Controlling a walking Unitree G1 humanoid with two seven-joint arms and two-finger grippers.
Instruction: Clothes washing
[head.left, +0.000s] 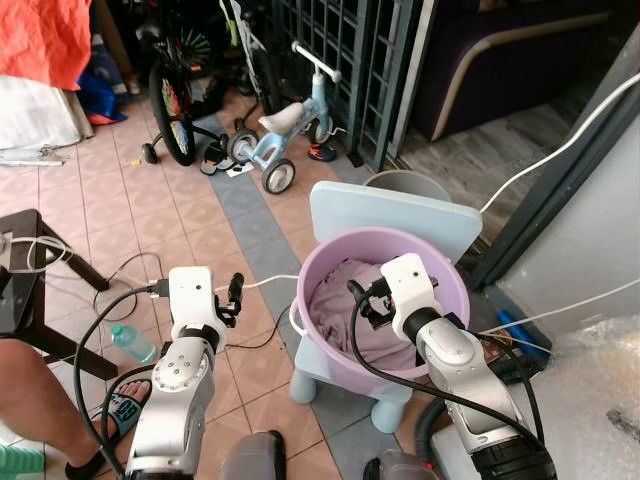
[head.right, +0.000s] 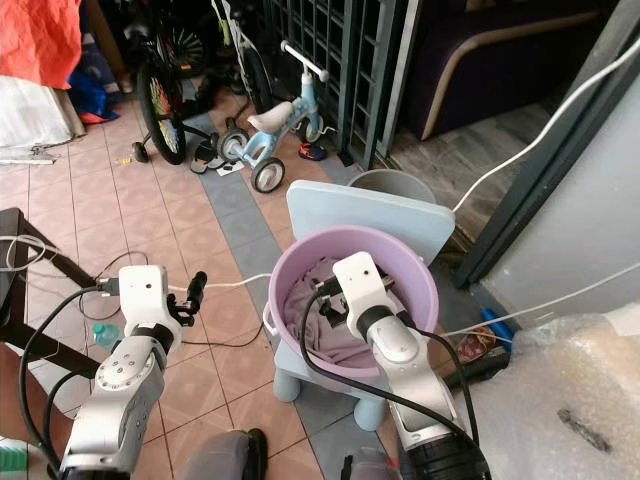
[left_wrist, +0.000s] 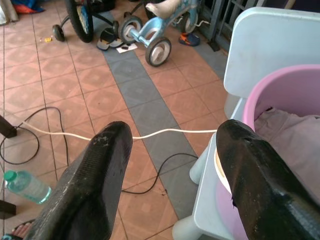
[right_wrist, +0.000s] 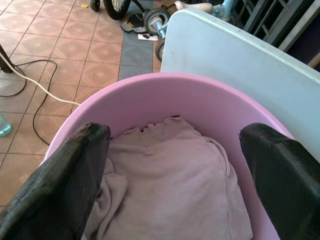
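Now | right gripper (right_wrist: 172, 175) spread above cloth (right_wrist: 175, 185) in basin (head.left: 455, 290); left gripper (left_wrist: 170, 165) spread, idle | cloth soft, limp, likely light; pinch a raised fold mid-heap

We see a round pink basin (head.left: 325, 262) sitting on the seat of a pale blue chair (head.left: 400, 215), against its backrest. Inside lies a crumpled pale mauve garment (right_wrist: 175, 192), covering the bottom.

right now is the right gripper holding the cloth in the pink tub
No, the right gripper hangs open above the cloth in the pink tub, its fingers spread wide and not touching it.
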